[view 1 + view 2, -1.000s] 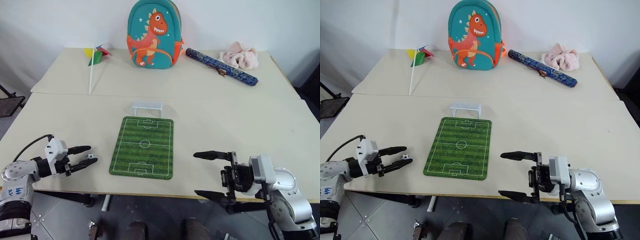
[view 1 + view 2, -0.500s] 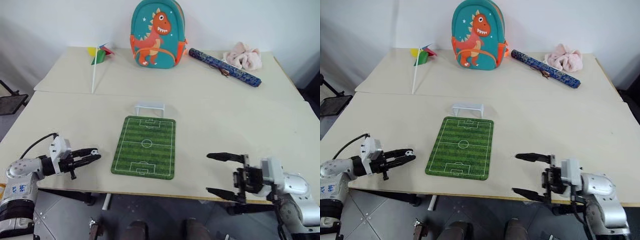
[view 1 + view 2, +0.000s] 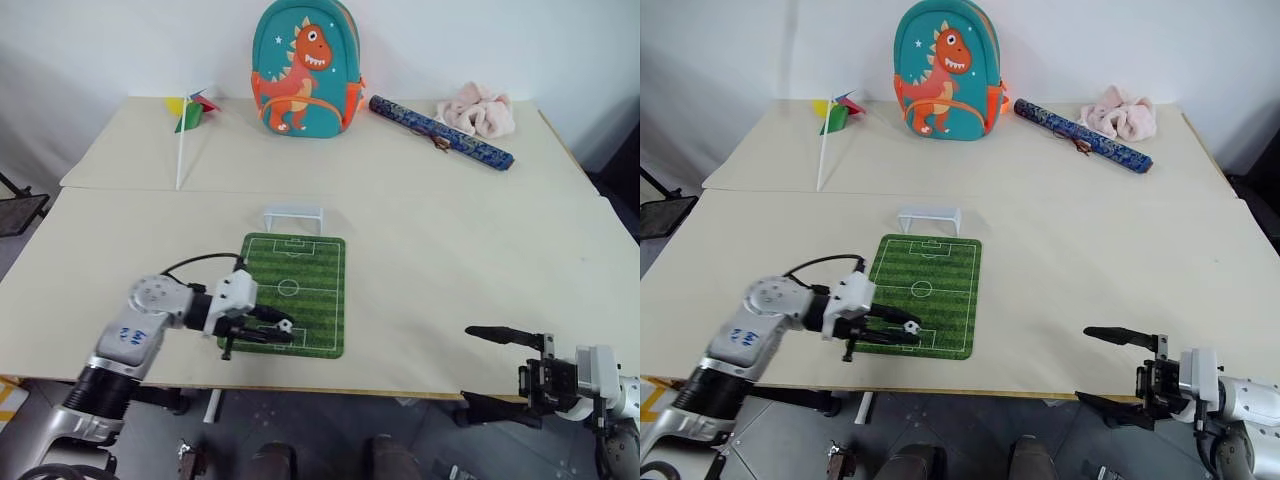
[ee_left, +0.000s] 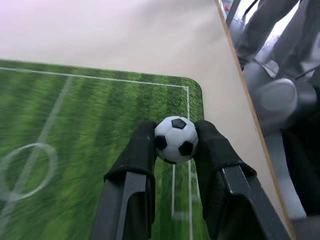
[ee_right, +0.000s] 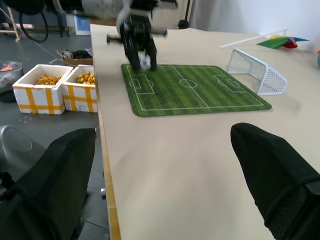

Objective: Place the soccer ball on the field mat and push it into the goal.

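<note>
Right wrist view: two foam boxes [image 5: 55, 87] hold yellow pieces; left gripper [image 4: 175, 150] pinches soccer ball [image 4: 175, 139]; right gripper [image 3: 502, 368] wide.

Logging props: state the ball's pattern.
White with black patches, on the soccer ball; clearest in the left wrist view.

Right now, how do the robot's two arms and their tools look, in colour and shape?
Both arms are silver-grey metal with rounded joint housings. The left arm carries a small blue marking and a thin black cable looping over its white wrist block. Each arm ends in a tool of two black, tapered fingers: the left tool and the right tool.
</note>
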### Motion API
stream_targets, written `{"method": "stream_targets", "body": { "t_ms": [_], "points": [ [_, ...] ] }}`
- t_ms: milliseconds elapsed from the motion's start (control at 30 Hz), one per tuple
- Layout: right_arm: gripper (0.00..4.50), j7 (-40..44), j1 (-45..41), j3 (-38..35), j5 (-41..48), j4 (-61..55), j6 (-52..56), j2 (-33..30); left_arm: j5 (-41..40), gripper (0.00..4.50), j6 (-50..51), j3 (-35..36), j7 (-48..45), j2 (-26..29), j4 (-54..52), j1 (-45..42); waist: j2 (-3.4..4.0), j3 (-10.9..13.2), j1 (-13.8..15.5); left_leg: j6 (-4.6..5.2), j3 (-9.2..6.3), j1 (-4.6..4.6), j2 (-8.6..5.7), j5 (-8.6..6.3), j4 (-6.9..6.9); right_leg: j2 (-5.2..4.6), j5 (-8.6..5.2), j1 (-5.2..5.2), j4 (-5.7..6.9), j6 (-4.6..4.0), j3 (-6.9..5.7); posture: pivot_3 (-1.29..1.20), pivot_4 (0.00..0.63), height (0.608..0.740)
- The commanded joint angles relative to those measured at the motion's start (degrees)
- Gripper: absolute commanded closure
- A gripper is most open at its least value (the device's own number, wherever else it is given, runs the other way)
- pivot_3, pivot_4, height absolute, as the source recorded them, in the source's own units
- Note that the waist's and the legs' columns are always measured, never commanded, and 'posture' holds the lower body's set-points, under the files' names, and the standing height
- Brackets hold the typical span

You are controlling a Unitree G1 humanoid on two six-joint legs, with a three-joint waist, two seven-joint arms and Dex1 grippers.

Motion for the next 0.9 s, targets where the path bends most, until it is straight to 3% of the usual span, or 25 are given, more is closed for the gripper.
{"method": "stream_targets", "body": {
  "t_ms": [33,233,533,600,767,900],
  "points": [
    [0.0,2.4,0.7,1.3,0.5,-1.8,-1.9,1.4,3.4,3.64,-4.3,-1.1,0.6,-0.2,2.2,-0.8,0.0,0.0,0.0,0.0,0.01,0.0,0.0,0.0,0.0,0.0,0.01,0.0,-0.01,0.01,0.04,0.0,0.15,0.74],
    [0.0,-0.1,0.6,3.7,-0.7,-3.6,-1.9,2.0,5.9,3.64,-7.0,-2.6,0.7,-1.8,5.5,-2.4,0.0,0.0,0.3,0.01,0.01,-0.01,-0.04,0.0,0.04,0.0,0.04,0.0,-0.02,0.08,0.12,0.0,0.15,0.74],
    [0.0,-6.2,-1.0,7.5,-2.0,-9.9,2.5,1.9,5.3,3.64,-6.0,-2.4,-2.6,-0.1,5.0,-1.5,0.0,0.0,0.2,0.0,-0.04,0.0,-0.04,0.0,0.03,0.0,0.05,-0.01,-0.01,0.08,0.14,0.0,0.15,0.74],
    [0.0,-8.1,-2.1,8.3,-2.2,-11.7,4.3,1.7,4.6,2.89,-5.0,-2.3,-3.5,0.3,4.5,-1.1,0.0,0.0,0.2,0.01,-0.06,0.0,-0.04,0.0,0.04,0.0,0.05,-0.01,-0.02,0.08,0.15,0.0,0.15,0.74],
    [0.0,-11.5,-4.1,9.2,-2.3,-15.0,8.2,1.1,5.3,1.49,-8.6,-1.3,-1.4,-0.9,5.7,-1.5,0.0,0.0,0.2,0.01,-0.15,0.0,-0.04,0.0,0.05,0.0,0.05,-0.03,0.0,0.08,0.16,0.0,0.15,0.74],
    [0.0,-13.4,-4.7,9.7,-2.4,-17.2,10.6,0.8,4.7,1.49,-9.8,-1.2,-2.0,-0.9,5.8,-1.3,0.0,0.0,0.3,0.01,-0.17,-0.01,-0.05,0.0,0.04,0.0,0.05,-0.03,-0.02,0.09,0.17,0.0,0.15,0.74]
  ]
}}
